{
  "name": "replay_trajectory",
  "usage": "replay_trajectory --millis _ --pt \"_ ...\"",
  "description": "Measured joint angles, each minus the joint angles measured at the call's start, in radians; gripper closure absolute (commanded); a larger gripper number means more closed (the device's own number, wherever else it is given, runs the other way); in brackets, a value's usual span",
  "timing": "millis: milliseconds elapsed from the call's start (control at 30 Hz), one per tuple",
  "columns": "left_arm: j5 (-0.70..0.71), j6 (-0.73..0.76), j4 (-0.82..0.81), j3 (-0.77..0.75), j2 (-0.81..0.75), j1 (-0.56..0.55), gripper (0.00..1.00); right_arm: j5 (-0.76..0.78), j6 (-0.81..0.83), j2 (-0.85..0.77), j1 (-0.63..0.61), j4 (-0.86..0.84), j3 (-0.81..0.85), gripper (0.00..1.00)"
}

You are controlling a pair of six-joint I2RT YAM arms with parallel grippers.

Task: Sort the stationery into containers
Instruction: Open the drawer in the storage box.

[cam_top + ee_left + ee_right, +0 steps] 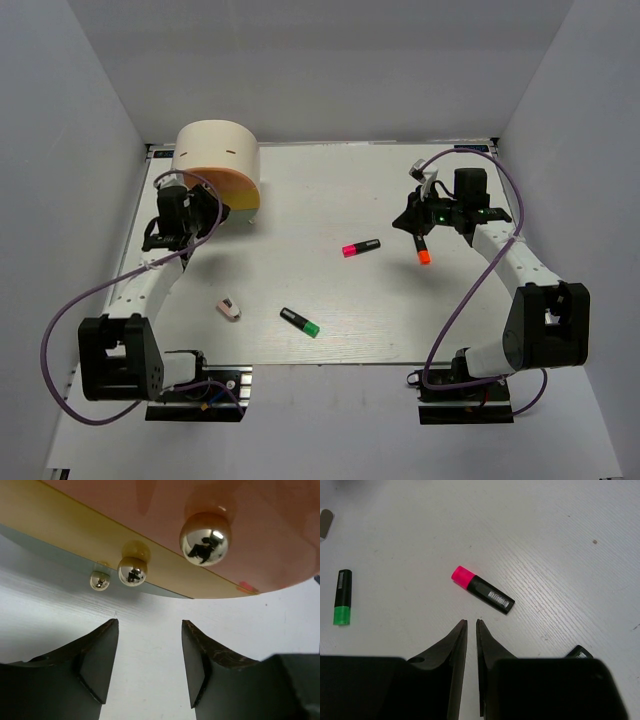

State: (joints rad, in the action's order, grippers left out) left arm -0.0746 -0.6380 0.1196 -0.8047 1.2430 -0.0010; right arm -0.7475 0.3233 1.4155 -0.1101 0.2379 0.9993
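The cream drum organizer [215, 160] stands at the far left. In the left wrist view its orange drawer [250, 525] and yellow drawer [60, 515] each carry a chrome knob, both shut. My left gripper [150, 625] is open and empty just in front of the knobs; it also shows in the top view [210, 213]. My right gripper [471, 622] is shut and empty, over the table [411, 222]. The pink highlighter [482, 589] lies just ahead of it. The orange highlighter [424, 250] lies beside it. The green highlighter [300, 322] and the eraser [229, 308] lie nearer. No pens show.
White walls close in the table on the left, back and right. Purple cables loop from both arms. A black end of a highlighter [579, 652] peeks out from behind my right gripper body.
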Motion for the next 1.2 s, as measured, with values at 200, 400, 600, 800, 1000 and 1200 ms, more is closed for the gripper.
replay_trajectory --millis 200,400,600,800,1000,1200 --pt "-0.035 0.034 -0.058 0.0 0.099 0.023 0.45 0.001 0.006 0.0 0.0 0.0 0.0 0.81" --pt "-0.053 0.051 -0.08 -0.008 0.126 0.051 0.45 0.006 0.022 0.0 0.004 0.002 0.0 0.81" --pt "-0.057 0.055 -0.105 -0.012 0.124 0.08 0.45 0.008 0.026 0.0 0.005 0.003 0.0 0.81" --pt "-0.063 0.055 -0.119 -0.013 0.124 0.096 0.45 0.008 0.027 0.0 0.005 0.012 0.0 0.81" --pt "-0.069 0.055 -0.164 -0.013 0.129 0.098 0.45 0.008 0.031 0.0 0.005 0.028 0.0 0.81" --pt "-0.074 0.051 -0.186 -0.013 0.153 0.098 0.45 0.008 0.034 0.0 0.005 0.032 0.0 0.81"
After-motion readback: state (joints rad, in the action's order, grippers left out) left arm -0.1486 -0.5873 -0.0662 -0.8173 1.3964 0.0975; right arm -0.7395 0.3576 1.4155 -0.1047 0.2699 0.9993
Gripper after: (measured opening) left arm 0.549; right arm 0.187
